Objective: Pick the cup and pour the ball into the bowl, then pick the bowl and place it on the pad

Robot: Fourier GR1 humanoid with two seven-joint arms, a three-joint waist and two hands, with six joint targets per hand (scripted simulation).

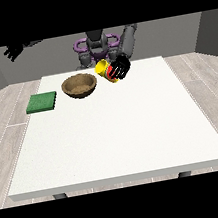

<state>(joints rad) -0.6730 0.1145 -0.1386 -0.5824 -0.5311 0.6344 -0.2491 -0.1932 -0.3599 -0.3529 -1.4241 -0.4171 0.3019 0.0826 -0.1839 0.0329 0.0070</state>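
The robot hand (120, 68) at the view's right has its fingers closed round the tilted yellow cup (103, 69), near the worktop's (115, 135) far edge, just beside the bowl (79, 85). The ball probably could miss the rim, since the mouth seems short of it.

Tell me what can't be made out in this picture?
- Ball: not visible in the front view; the tilted cup may hold it.
- Much of the cup: covered by the hand curled round it.
- Fingers of the raised hand at the view's left: too small to read.
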